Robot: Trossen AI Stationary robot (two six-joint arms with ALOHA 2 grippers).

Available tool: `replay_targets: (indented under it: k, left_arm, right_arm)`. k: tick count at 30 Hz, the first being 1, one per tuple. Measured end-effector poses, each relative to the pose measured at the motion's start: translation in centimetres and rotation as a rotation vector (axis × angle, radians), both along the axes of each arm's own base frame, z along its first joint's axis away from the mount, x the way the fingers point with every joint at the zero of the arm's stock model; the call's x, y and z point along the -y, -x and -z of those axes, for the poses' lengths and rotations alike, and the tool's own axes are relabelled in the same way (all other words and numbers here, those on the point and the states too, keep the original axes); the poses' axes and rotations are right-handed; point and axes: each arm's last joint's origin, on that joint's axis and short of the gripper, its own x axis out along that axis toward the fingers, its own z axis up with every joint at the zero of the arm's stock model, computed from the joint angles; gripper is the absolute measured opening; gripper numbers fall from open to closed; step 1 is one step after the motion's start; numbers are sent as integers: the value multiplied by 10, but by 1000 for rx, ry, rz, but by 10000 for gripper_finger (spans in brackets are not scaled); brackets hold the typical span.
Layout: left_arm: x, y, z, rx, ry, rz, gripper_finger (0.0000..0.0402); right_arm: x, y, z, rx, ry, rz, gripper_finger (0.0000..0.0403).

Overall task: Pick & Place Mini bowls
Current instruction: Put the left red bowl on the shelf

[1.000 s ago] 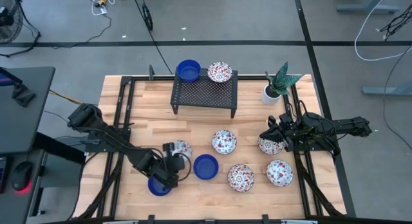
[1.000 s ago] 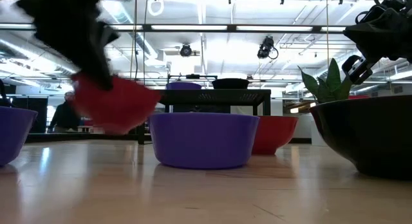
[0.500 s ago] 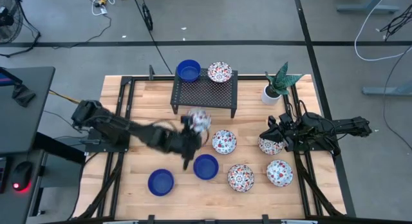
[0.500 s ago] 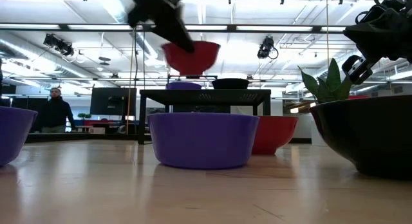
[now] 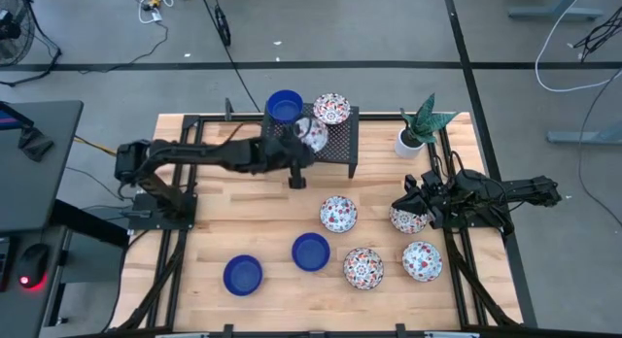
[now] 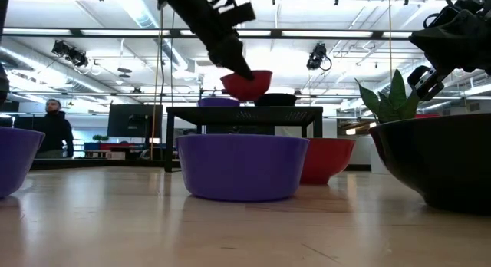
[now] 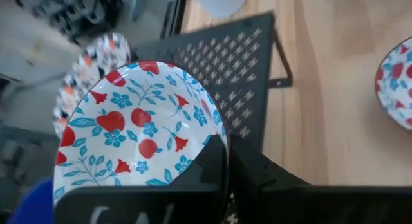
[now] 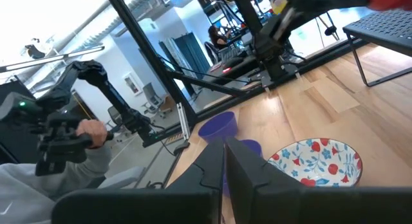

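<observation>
My left gripper is shut on a white mini bowl with a red-and-blue floral pattern, holding it just above the black mesh rack. In the low view this bowl looks red. A blue bowl and a floral bowl stand on the rack's far edge. On the table stand two blue bowls and several floral ones. My right gripper waits shut at the table's right edge, above a floral bowl. My left gripper grips the floral bowl by its rim on the side nearest the arm, one finger inside the bowl and the other outside. The fingers come slanting down from the table's left. The bowl is lifted clear of the rack, its opening up and slightly tilted.
A white pot with a green plant stands at the far right, beside the rack. Black frame rails run along the table's left and right sides. Bare wood lies between the rack and the bowls on the table.
My left gripper has carried the floral bowl from the table's near left, up and toward the far edge and the right, to above the rack. The wrist has rolled on the way. The bowl stays in the hold, lifted clear.
</observation>
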Motion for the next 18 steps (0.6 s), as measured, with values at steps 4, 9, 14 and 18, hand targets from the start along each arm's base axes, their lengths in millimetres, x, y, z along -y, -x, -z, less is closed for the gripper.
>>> replay_targets:
  k: [4, 9, 14, 18]
  left_arm:
    - [-10, 3, 3, -12, 60, -6, 21]
    - [-14, 7, 6, -49, 70, -18, 19]
    - [-16, 8, 6, -58, 58, -41, 33]
    - [-16, 8, 6, -58, 47, -53, 39]
  right_arm:
    - [0, 0, 0, 0, 0, 0, 20]
    - [0, 0, 0, 0, 0, 0, 20]
    - [0, 0, 0, 0, 0, 0, 20]
    - [0, 0, 0, 0, 0, 0, 20]
